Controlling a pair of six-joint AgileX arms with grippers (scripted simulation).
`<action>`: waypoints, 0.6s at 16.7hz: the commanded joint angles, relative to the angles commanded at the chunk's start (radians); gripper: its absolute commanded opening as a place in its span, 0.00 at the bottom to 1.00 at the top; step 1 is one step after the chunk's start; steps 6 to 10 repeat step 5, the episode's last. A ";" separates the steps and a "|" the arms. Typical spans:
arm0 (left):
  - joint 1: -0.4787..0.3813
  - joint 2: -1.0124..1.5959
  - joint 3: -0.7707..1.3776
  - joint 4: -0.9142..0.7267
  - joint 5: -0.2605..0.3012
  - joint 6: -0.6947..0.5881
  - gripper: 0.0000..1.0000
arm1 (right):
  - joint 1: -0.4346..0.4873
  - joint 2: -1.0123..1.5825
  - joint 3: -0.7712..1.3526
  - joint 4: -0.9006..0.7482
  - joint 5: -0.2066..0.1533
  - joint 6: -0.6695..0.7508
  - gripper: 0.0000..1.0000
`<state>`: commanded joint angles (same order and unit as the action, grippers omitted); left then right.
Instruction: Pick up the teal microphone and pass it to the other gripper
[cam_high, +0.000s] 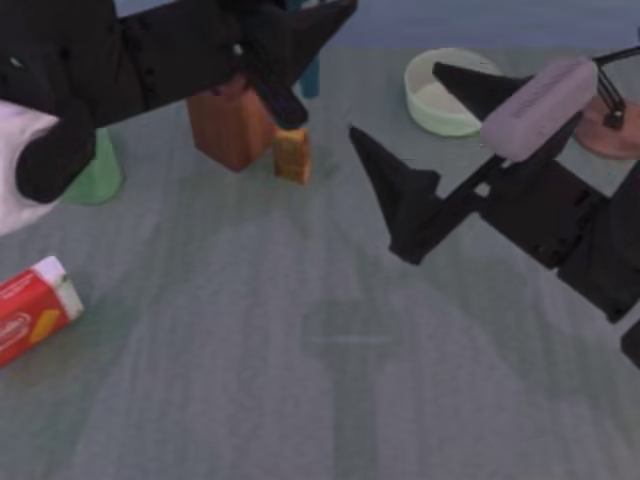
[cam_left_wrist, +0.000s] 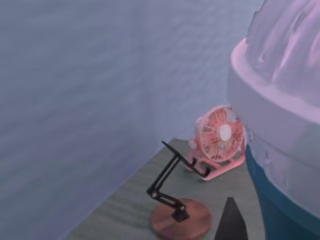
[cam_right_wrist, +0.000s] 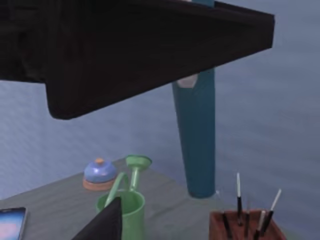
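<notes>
So my left gripper (cam_high: 300, 60) is sitting up at the back left of the table, and I'm reading it as clamped on the teal microphone (cam_right_wrist: 195, 140). The mic is hanging upright under it, head up, narrow end pointing down at the table. My right gripper (cam_high: 392, 98) is hanging to the right with its fingers spread wide and nothing in them, tips aiming toward the mic but apart from it. From above I'm only getting a teal sliver, and the actual contact is hidden.
</notes>
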<state>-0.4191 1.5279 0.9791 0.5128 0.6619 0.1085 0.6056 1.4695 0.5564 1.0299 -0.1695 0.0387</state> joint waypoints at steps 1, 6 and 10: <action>0.023 -0.011 -0.010 -0.001 0.019 0.001 0.00 | -0.005 -0.038 -0.041 0.002 -0.007 0.001 1.00; 0.068 -0.032 -0.030 -0.004 0.058 0.003 0.00 | -0.012 -0.105 -0.108 0.011 -0.021 0.002 1.00; 0.068 -0.032 -0.030 -0.004 0.058 0.003 0.00 | -0.012 -0.105 -0.108 0.011 -0.021 0.002 1.00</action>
